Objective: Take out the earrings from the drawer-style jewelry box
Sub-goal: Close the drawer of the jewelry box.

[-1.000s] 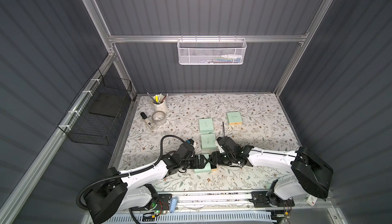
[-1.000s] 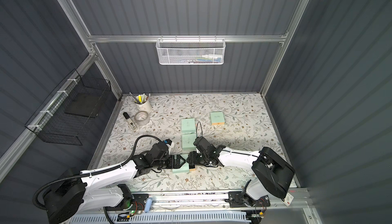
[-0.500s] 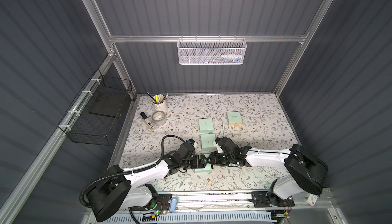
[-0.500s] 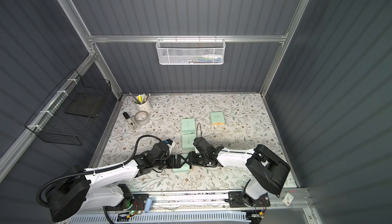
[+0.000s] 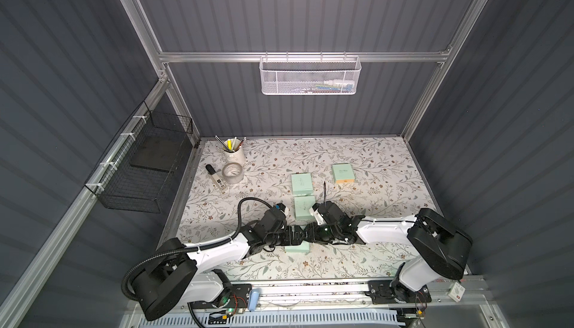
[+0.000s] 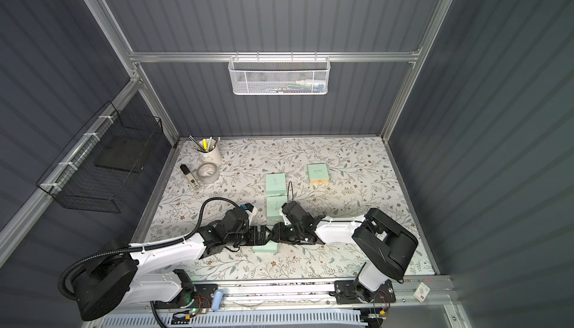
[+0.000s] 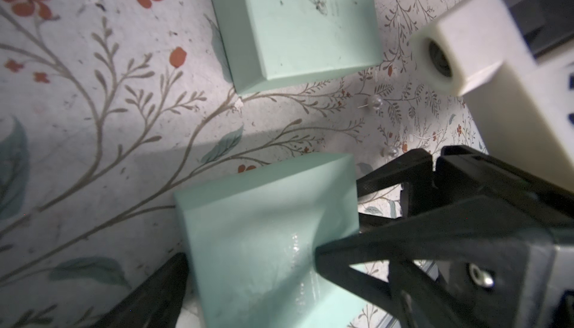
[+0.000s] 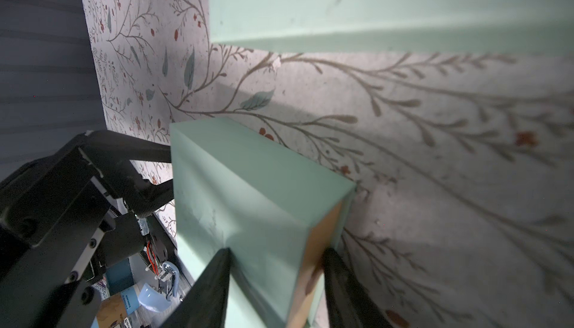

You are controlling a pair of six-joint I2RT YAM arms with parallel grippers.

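Observation:
A mint-green drawer-style jewelry box (image 5: 297,248) (image 6: 265,248) sits near the table's front middle, held from both sides. My left gripper (image 5: 292,238) (image 7: 248,264) is shut across the box (image 7: 264,217), and one finger dents its soft sleeve. My right gripper (image 5: 310,236) (image 8: 279,267) is shut on the opposite end (image 8: 248,186), where a tan drawer face shows. Two earrings lie on the floral cloth beside my right gripper's fingers: one stud (image 7: 374,103) and another (image 7: 392,151). Neither gripper touches them.
Two more mint boxes (image 5: 301,183) (image 5: 304,207) lie just behind the grippers, and a third (image 5: 342,172) sits farther back right. A pen cup (image 5: 233,155), a tape roll (image 5: 233,173) and a marker (image 5: 215,178) stand at the back left. Wire baskets hang on the walls.
My right gripper's jaws have narrowed onto the box end, and the right arm's elbow has swung slightly inward. The left arm's elbow has also swung slightly inward, and the box's drawer has been pushed in.

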